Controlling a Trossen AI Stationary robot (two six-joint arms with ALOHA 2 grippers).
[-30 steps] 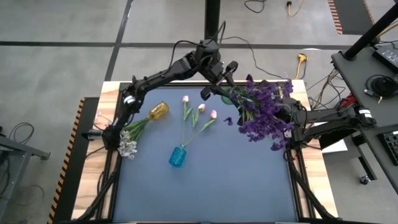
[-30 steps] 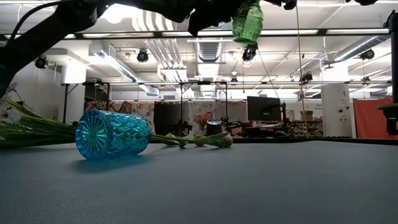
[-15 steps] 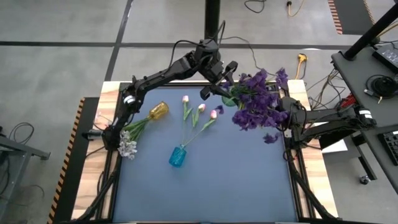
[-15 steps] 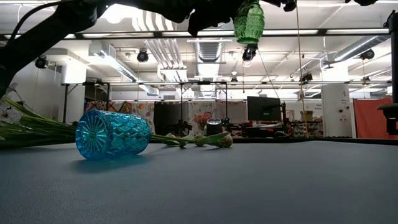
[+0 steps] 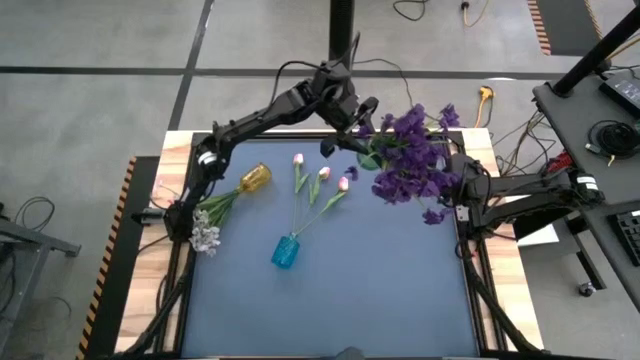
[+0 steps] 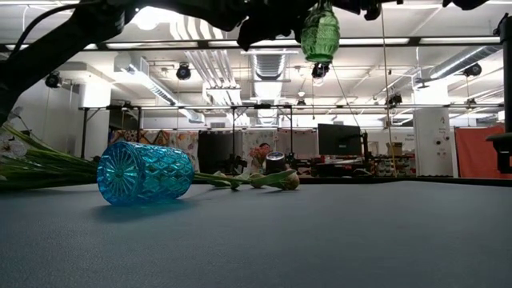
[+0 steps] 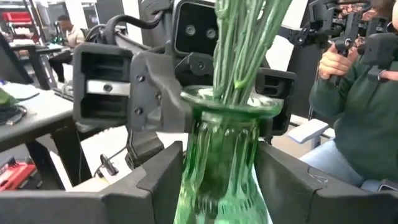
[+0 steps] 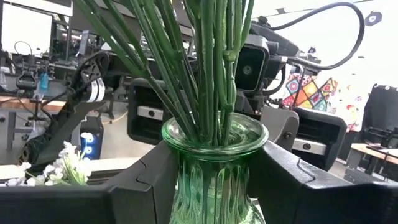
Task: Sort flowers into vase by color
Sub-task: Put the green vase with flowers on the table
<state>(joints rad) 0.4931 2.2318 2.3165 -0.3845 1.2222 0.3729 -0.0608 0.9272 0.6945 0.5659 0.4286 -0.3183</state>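
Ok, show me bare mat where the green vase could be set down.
Free: the near half of the mat, below the blue vase, and the right side beneath the purple flowers. Crowded: the far left, with pink tulips, yellow vase, white sprigs.

Green vase (image 5: 368,157) mostly hidden under purple blooms (image 5: 410,160); claw tips unseen overhead.

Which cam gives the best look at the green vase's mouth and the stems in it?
Right wrist view: the green vase fills the middle, its rim whole, with the purple flowers' stems inside. Left wrist view shows the same, rim partly cropped by stems. Low view shows only its body hanging high. High view hides it under blooms.
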